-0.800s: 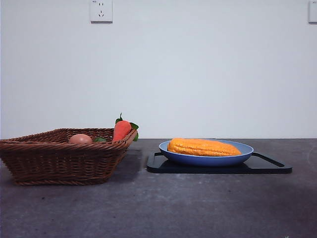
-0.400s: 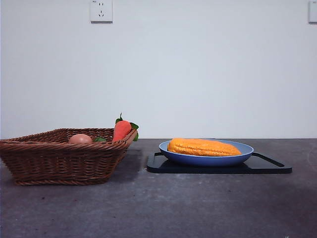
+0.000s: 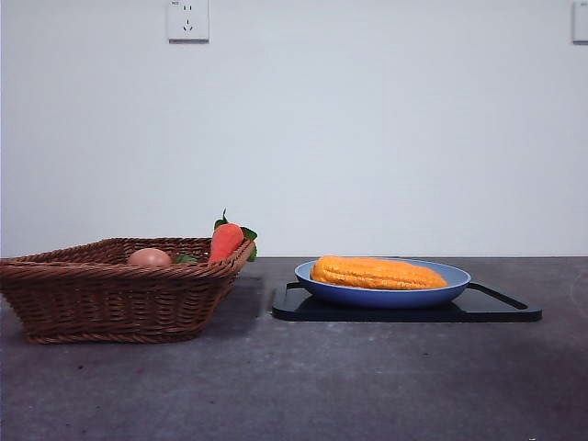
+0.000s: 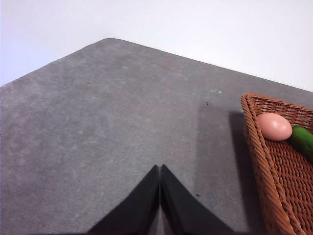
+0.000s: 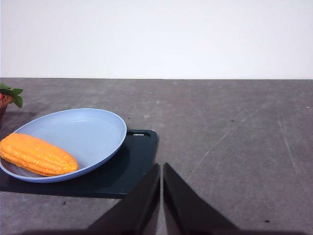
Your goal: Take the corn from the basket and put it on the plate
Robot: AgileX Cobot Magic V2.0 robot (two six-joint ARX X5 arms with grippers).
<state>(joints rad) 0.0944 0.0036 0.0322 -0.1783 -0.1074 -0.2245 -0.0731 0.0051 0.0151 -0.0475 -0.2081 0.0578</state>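
Front view: corn point(image 3: 378, 273) is lying flat in the plate point(image 3: 457, 279), long axis running across the picture, roughly level. Plate is sitting on a black tray point(image 3: 505, 309) with handles, tray resting on the grey table point(image 3: 303, 386). Basket point(image 3: 110, 299) is standing to the side of the tray, apart from it, with a gap of bare table between them. Inside the basket an egg point(image 3: 150, 257) is showing over the rim, and a carrot point(image 3: 225, 241) with green leaves is leaning up at the basket's edge nearest the plate. A green item is lying next to the egg, mostly hidden. No arm is showing in this view.

Right gripper point(image 5: 161, 169) is hanging near the tray's corner, jaws pressed together, holding nothing, clear of the corn. Left gripper point(image 4: 160, 170) is hanging above bare table beside the basket, jaws likewise closed and empty. White wall with a socket point(image 3: 188, 19) is sitting behind.
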